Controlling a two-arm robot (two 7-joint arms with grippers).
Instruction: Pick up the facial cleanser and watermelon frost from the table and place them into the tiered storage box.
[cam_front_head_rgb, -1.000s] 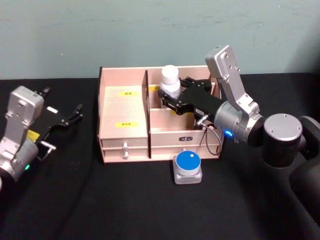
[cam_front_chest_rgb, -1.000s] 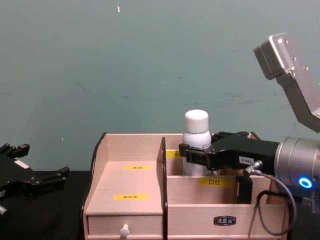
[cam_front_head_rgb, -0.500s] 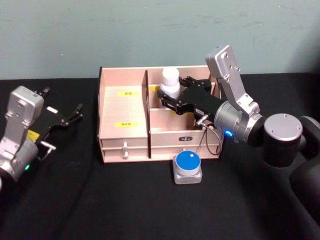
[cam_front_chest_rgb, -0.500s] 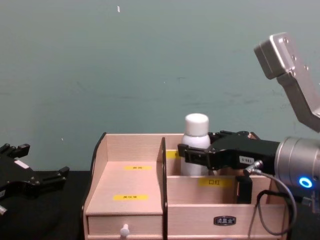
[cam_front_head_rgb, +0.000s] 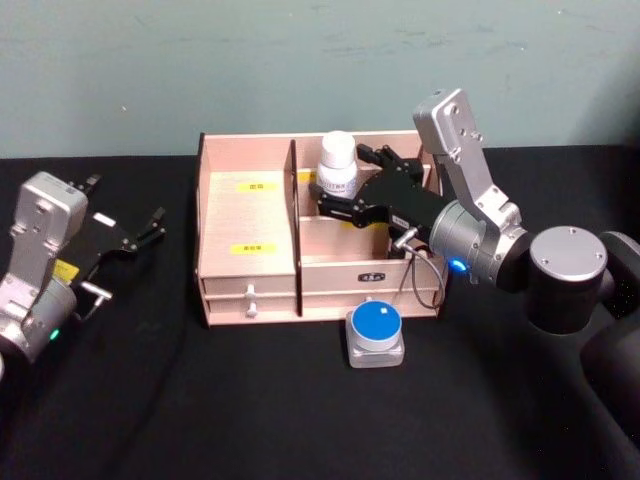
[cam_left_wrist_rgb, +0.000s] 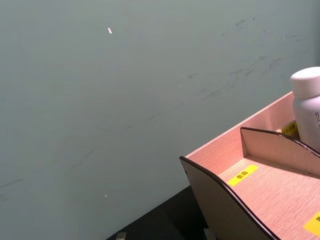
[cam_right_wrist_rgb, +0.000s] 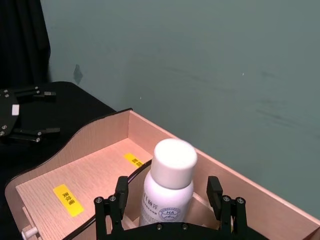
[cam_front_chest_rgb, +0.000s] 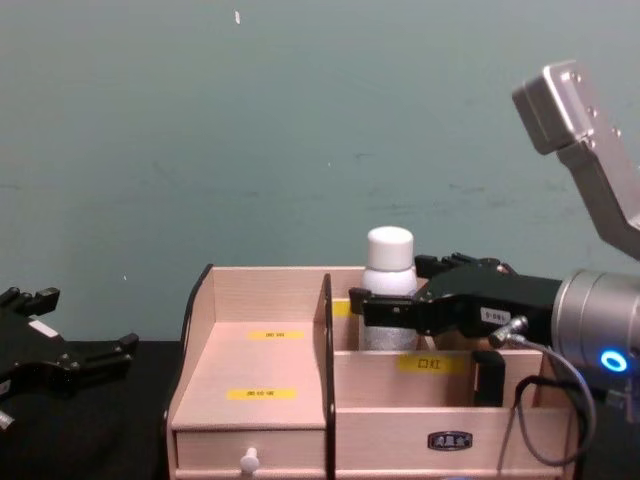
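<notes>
tiered storage box (cam_front_head_rgb: 248, 215): 1 | white bottle (cam_front_head_rgb: 338, 167): 1 | blue-lidded case (cam_front_head_rgb: 376, 336): 1 | left gripper (cam_front_head_rgb: 140, 232) + right gripper (cam_front_head_rgb: 343, 173): 2

Head above, chest level, sharing box (cam_front_head_rgb: 225, 222)

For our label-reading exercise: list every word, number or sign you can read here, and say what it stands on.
"口红": yellow label on a divider in the right half of the tiered storage box.
"HA", as far as it can be read: round emblem on the white bottle.
Too blurred to read: other yellow labels, dark front plate, sticker on the right pincer.
</notes>
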